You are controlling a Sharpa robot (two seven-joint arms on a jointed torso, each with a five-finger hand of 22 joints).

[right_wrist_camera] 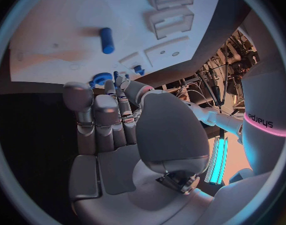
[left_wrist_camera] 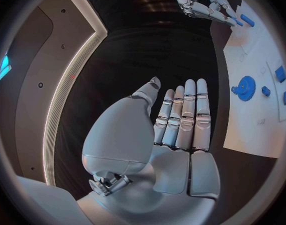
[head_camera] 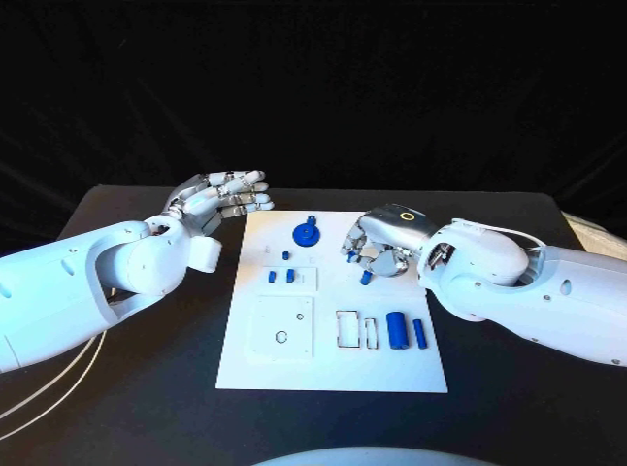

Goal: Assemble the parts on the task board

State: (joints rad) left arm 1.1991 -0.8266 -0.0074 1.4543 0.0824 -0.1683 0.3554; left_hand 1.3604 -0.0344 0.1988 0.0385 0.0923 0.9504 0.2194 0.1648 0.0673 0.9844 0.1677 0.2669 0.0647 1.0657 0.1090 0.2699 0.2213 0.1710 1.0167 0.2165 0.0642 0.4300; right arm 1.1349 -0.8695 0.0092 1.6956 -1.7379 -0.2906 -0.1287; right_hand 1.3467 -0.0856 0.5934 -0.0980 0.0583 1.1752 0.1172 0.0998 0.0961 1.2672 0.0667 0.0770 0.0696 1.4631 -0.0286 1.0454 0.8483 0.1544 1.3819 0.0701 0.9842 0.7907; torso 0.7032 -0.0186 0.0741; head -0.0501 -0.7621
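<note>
Assembly looked early-stage: the white rectangular plastic task board (head_camera: 258, 364) lay mid-table, w/ a round blue toothed gear (head_camera: 306, 234) near its far edge, two small blue pegs (head_camera: 279, 277) in a shallow recess near the left edge, and two loose blue cylinders (head_camera: 409, 332) by its right edge beside an open rectangular slot (head_camera: 348, 328) w/ nothing in it. Right hand (head_camera: 374, 248) was bent down over the board's far-right part, fingertips at a small blue peg (head_camera: 366, 279); can't tell if it actually pinched it. Left hand (head_camera: 224, 201) hovered off the board's far-left corner, fingers straight, holding nothing; next move prob. calls for a firm pinch and accurate alignment over a socket.
</note>
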